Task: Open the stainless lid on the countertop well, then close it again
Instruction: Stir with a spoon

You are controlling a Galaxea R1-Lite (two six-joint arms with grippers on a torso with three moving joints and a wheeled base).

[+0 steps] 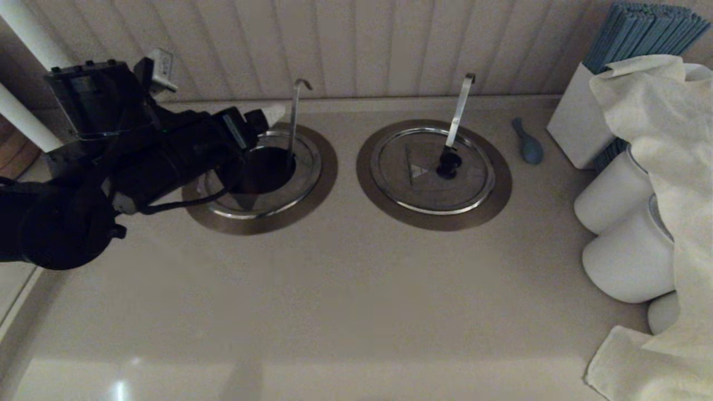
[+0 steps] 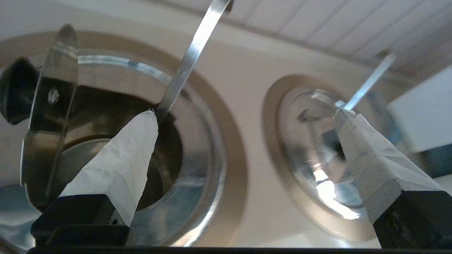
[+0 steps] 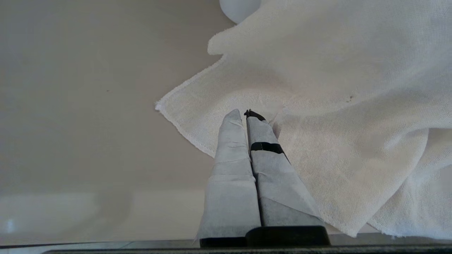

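The countertop well on the left is uncovered, a dark hole inside its wide metal collar, with the thin hooked rod rising from it. In the left wrist view the stainless lid stands nearly on edge at the well's rim, black knob facing outward. My left gripper is open over the well. One finger is beside the raised lid; I cannot tell whether they touch. In the head view my left arm hides the lid. My right gripper is shut, empty, above a white towel.
The twin lid lies closed on the right well, its bright flat strip standing up. A blue balloon-like thing, a white box of blue sticks, white cylinders and the draped towel crowd the right side.
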